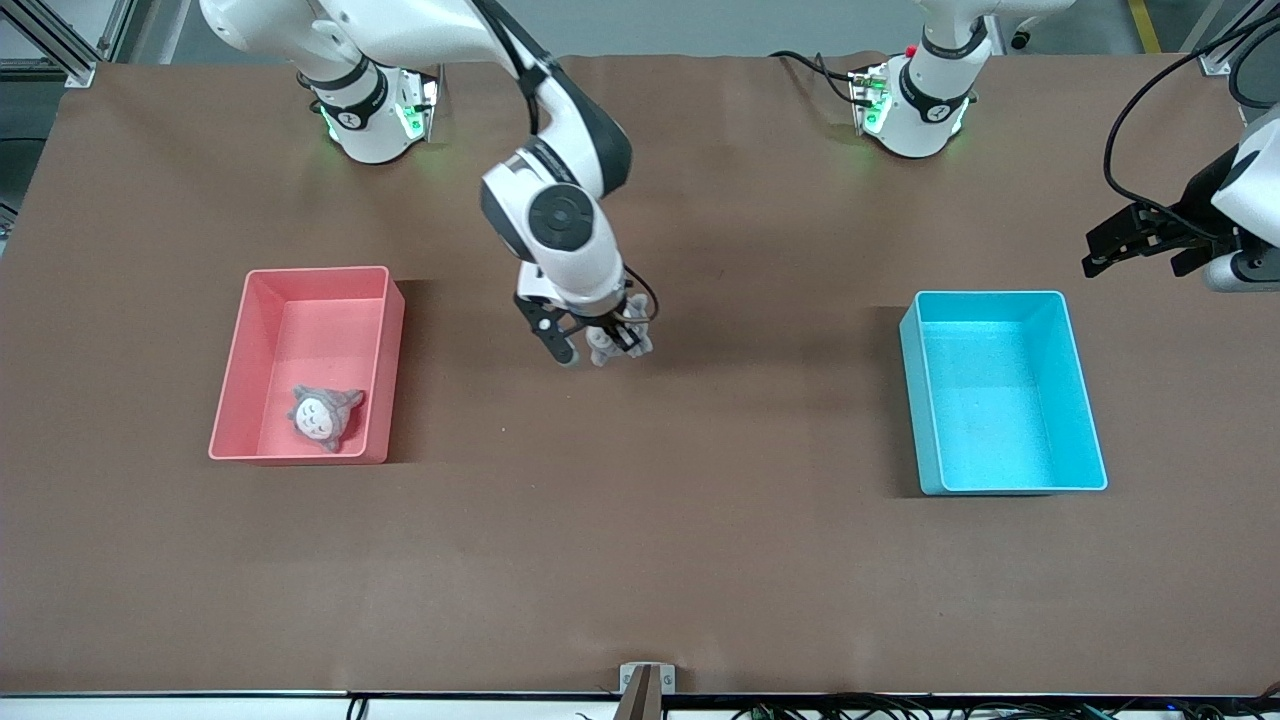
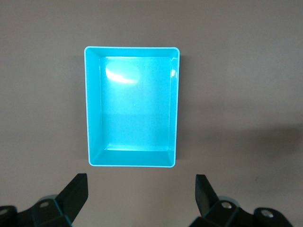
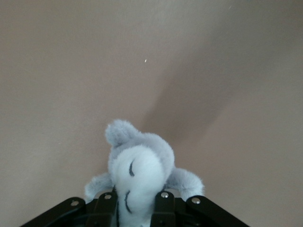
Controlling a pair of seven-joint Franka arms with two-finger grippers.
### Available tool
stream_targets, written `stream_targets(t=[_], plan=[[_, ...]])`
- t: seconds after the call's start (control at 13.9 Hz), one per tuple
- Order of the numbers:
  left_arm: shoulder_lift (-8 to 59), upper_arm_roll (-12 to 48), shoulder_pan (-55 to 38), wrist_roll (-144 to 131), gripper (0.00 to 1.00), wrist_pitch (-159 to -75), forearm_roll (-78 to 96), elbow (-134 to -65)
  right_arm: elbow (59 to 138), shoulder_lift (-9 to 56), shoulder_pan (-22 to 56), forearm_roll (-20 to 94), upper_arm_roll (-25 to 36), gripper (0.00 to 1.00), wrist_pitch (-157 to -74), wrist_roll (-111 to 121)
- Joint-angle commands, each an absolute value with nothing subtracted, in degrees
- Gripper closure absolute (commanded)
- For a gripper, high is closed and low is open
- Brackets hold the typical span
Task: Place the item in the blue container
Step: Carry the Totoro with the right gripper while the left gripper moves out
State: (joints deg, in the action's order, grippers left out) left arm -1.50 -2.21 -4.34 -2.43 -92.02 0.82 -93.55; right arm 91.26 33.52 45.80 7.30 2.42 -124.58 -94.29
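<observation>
The right pincer [image 1: 598, 350] hangs over the bare middle of the brown tabletop [image 1: 640, 560], between the two bins, its fingers pinching a small grey and white plush toy [image 1: 612, 346]. In the right wrist view that held toy [image 3: 139, 172] sticks out from between the black fingers, its white face with thin dark lines turned toward the camera, a grey ear and two grey limbs showing, and only plain tabletop under it.

The left pincer [image 1: 1140, 245] hovers at the left arm's end of the tabletop, just beside the blue container [image 1: 1085, 420] and over the bare surface there. Its fingers [image 2: 75, 191] are spread wide with nothing between them, and the left wrist view looks past them onto the blue container [image 2: 93, 109], whose flat bottom holds nothing.

Toward the right arm's end sits a pink bin [image 1: 240, 360] of the same shape. A second grey plush toy [image 1: 325, 415] lies in it, in the corner nearer the front camera.
</observation>
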Motion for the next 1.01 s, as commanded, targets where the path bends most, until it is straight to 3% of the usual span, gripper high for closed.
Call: stream_targets(t=[0.0,0.5,0.57,0.72,0.79,0.86,0.93], plan=[[-1.14,-1.93,-4.04,-2.11,0.00,-91.58,0.88,-93.25,87.45,37.78,47.63,4.93,3.25,1.00,-124.79,-98.17],[1.67,-1.14,-6.76,-3.34,0.00,-91.58,0.88,-93.34,87.63,43.24,49.75,4.75,3.25,0.96,-131.13,-100.37],[2.02,-1.14,-7.29,-3.34,0.00,-91.58,0.88,-93.34,87.63,43.59,49.75,4.75,3.25,0.88,-131.39,-100.46],[2.72,-1.14,-8.61,-3.43,0.00,-91.84,0.97,-93.25,87.71,44.03,49.75,4.75,3.25,0.59,-132.27,-100.46],[3.16,-1.14,-8.87,-3.86,0.00,-91.85,0.97,-93.16,87.71,44.03,49.75,4.75,3.25,0.31,-132.45,-100.46],[3.43,-1.06,-9.49,-5.00,0.00,-92.02,0.97,-93.16,87.71,44.03,49.75,4.75,3.34,0.17,-132.45,-100.55],[3.86,-0.97,-10.01,-5.71,0.00,-92.20,0.97,-92.99,87.80,44.03,50.01,4.66,3.34,0.10,-132.45,-100.55]])
